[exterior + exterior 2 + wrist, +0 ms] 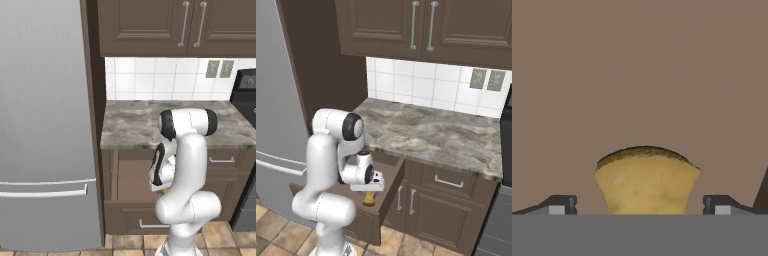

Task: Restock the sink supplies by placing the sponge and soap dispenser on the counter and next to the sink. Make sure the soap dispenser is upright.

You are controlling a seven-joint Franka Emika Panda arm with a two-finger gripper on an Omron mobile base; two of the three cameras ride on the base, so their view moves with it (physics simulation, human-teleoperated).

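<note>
The white arm's two-finger gripper point(639, 206) is reaching down into an open dark brown wooden drawer point(390, 187) that is standing pulled out from the lower cabinets. Its two small dark fingertips point(562, 204) are standing wide apart, one on each side of the small yellow-tan rounded sponge point(646, 181), and are not clamping it; small gaps are showing between each tip and the block. The sponge is lying on the plain brown drawer floor, between the tips, with a darker greenish face along its upper edge. In the right base view a yellow-tan piece point(369, 198) is showing just below the hand, inside the drawer.

Above the drawer, the grey-brown marbled stone counter point(132, 125) is lying bare where it is visible. To its left a tall grey steel refrigerator point(45, 125) is standing close beside a dark brown side panel. Behind the counter, a white tiled wall point(155, 77) is carrying two grey outlet plates point(219, 68), and dark brown upper cabinets point(150, 25) with chrome handles are hanging above. A black appliance point(245, 95) is standing at the counter's right end.
</note>
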